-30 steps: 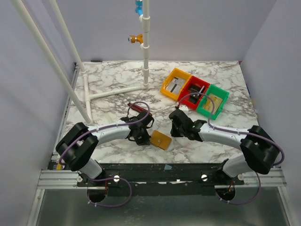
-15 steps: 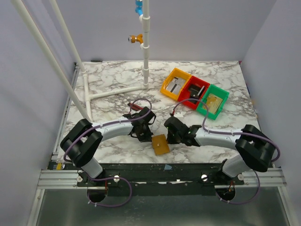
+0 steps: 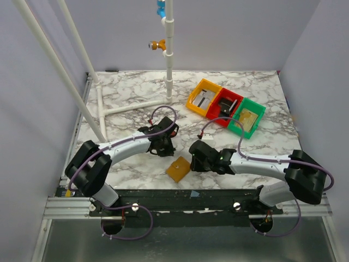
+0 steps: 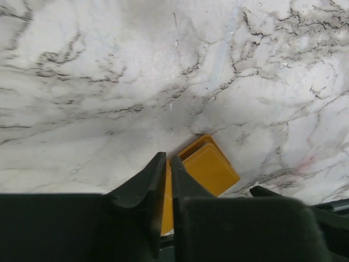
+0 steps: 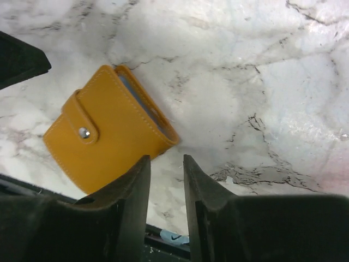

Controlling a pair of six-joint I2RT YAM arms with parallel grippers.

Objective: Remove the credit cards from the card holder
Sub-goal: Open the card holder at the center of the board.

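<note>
The yellow leather card holder (image 3: 178,169) lies flat near the table's front edge, its strap snapped shut. In the right wrist view (image 5: 109,139) grey card edges show along its upper side. My left gripper (image 3: 162,145) is shut and empty, a little behind and left of the holder. In the left wrist view, the holder (image 4: 210,170) lies past the left gripper (image 4: 168,159). My right gripper (image 3: 196,159) is just right of the holder. The right gripper (image 5: 166,161) is open by a narrow gap with nothing between the fingers, and the holder's corner is next to its left finger.
Orange (image 3: 203,97), red (image 3: 226,106) and green (image 3: 247,117) bins with small items stand at the back right. A white pipe frame (image 3: 131,106) stands at the back left. The black front rail (image 3: 180,192) runs just below the holder.
The card holder has slid left and toward the front edge and turned. My left gripper has drawn back from it. My right gripper has moved left and forward beside it.
</note>
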